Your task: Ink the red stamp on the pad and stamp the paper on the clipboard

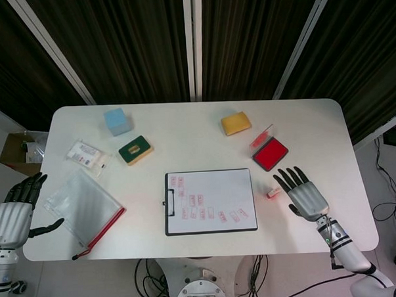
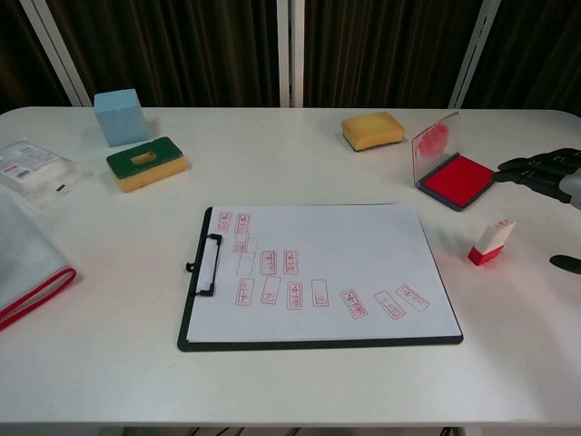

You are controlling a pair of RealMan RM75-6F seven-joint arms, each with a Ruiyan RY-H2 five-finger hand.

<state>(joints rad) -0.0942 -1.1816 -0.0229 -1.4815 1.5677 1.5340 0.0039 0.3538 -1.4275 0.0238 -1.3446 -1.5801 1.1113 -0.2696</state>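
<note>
1. I saw the small red-and-white stamp [image 1: 273, 193] lying tilted on the white table [image 1: 197, 132], just beside the right edge of the black clipboard [image 1: 210, 202] and near the open red ink pad [image 1: 270, 153] with its clear lid raised (the lid was smeared red on the inside in the chest view).
2. My right hand [image 1: 305, 195] hovered just beside the stamp on its far side from the clipboard, fingers spread wide and holding nothing; the chest view caught only its dark fingertips [image 2: 536, 169] at the right edge, above the table and not touching the stamp [image 2: 490, 242].
3. The white sheet of paper [image 2: 318, 271] on the clipboard carried a scatter of red rectangular stamp marks, most of them in its left and lower parts.
4. A yellow sponge [image 1: 236, 123] sat behind the ink pad, close to its lid.
5. On the left half I had a green-topped yellow sponge [image 1: 135, 150], a pale blue box [image 1: 116, 121] behind it, a small clear packet with white contents [image 1: 85, 155], and a clear zip pouch with a red edge [image 1: 85, 209] near the front-left corner.
6. My left hand [image 1: 15, 212] hung off the table's left edge, fingers apart and empty.
</note>
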